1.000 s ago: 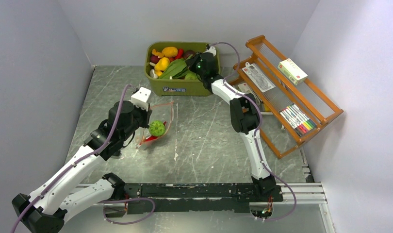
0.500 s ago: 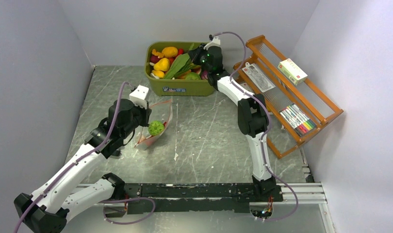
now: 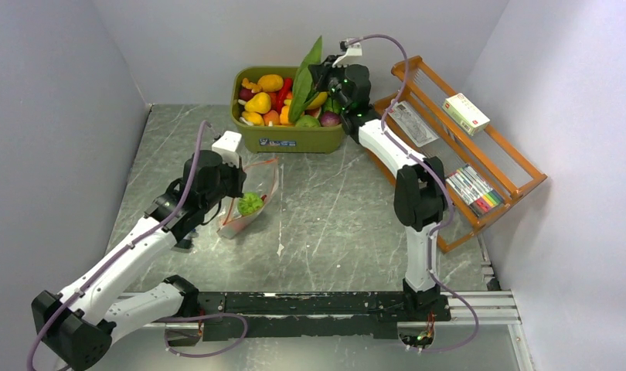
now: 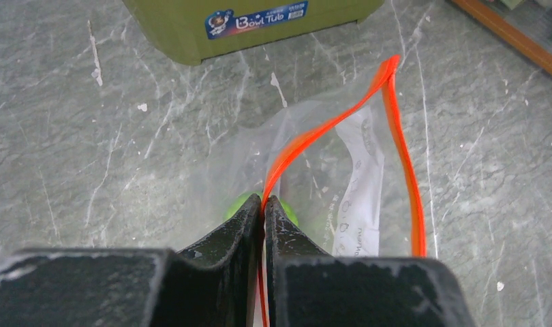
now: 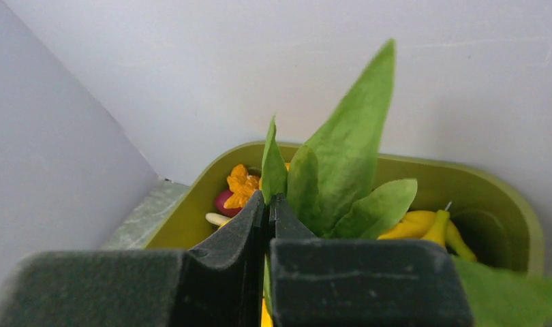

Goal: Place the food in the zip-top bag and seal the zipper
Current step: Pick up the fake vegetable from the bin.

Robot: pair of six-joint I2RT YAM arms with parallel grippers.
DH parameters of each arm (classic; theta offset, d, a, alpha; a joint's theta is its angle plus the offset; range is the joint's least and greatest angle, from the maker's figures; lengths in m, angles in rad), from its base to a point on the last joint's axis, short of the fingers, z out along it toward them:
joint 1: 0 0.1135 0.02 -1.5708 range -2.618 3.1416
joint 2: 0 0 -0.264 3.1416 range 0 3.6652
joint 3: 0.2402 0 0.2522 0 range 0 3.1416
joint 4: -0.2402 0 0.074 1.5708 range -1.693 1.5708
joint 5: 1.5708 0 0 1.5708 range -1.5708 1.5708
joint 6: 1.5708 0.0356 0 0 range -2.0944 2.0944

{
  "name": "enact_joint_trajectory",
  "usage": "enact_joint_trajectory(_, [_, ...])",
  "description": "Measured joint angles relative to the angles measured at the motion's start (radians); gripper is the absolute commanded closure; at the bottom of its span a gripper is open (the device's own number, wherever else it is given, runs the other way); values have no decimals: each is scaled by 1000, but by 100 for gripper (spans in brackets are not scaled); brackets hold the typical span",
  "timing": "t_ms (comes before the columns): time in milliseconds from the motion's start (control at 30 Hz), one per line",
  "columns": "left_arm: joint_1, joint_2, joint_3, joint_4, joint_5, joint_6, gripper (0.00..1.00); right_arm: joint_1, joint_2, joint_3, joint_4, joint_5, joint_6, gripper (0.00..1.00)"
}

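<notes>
Your left pincer [image 4: 263,201] was clenched on the thin red-orange zipper strip [image 4: 404,157] of the limp clear plastic zip-top bag [image 4: 358,184], propped open on the grey marbled surface [image 3: 333,216] with a round green toy fruit [image 3: 250,203] inside. Your right pincer [image 5: 268,197] gripped the soft, pointed green leaves [image 5: 348,163] above the olive-green plastic tub [image 3: 294,139]; being long and floppy, they could have snagged the slack mouth or dragged it shut

You can read just one label — "Bowl Tub" on the blue sticker [image 4: 256,19] of the olive-green tub [image 4: 185,37]. Print on the zip-top bag [image 4: 358,180] is too blurred to read.
</notes>
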Motion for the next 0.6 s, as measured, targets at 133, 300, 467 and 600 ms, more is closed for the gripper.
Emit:
enact_joint_trajectory(133, [11,23,40,-4,1,-16,93,0,-60,-63,0,-11,-70,100])
enact_joint_trajectory(300, [29,28,87,-6,8,-35,93,0,-163,-124,0,-21,-149,100])
enact_joint_trajectory(467, [38,58,116,-5,29,-62,93,0,-252,-132,3,-32,-198,100])
enact_joint_trajectory(600, [41,86,117,-4,44,-77,93,0,-298,-135,8,-43,-230,100])
